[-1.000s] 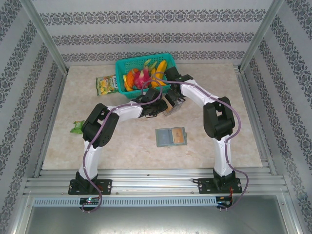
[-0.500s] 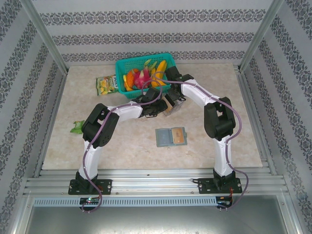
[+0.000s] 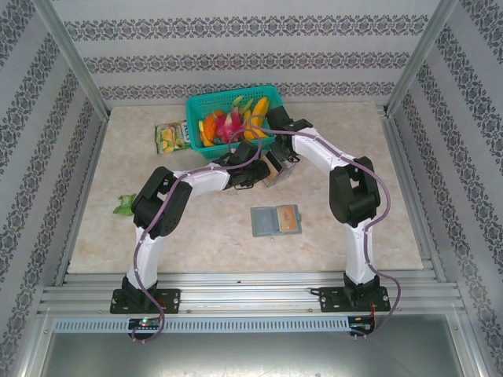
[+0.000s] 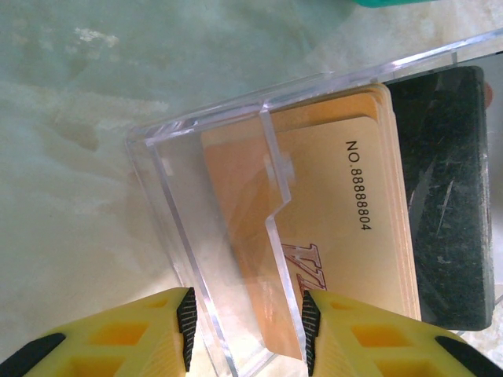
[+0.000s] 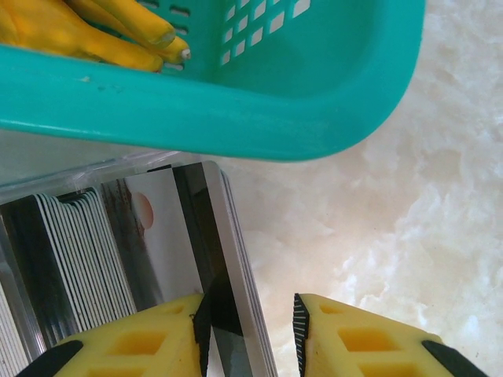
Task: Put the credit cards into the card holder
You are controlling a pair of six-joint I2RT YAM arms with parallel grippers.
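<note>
Credit cards [image 5: 196, 236] stand packed on edge in a clear box [image 4: 157, 204], between and just ahead of the right jaws, their dark, white and striped faces pressed tight together. The right jaws stand apart around the outermost cards. One pad [image 5: 203, 330] looks to rest against the stack and a gap shows at the other, so nothing is pinched yet. The left jaws are closed across a corner compartment of the same box, bracing it, with orange cards [image 4: 346, 259] just beyond their tips.

Thin, stiff, light and slick, the cards would likely slide on one another. A hold is best taken on the exposed upper edge, flat faces between the pads, and on a single card if one can be parted.

The card holder [image 3: 275, 221] lies open on the bench [image 5: 409, 236], well apart from both jaws, on the side toward the arm bases. A teal basket [image 5: 236, 102] sits just beyond the right jaws. How many cards lie between those jaws cannot be told, and the holder's slots are too small to make out.
</note>
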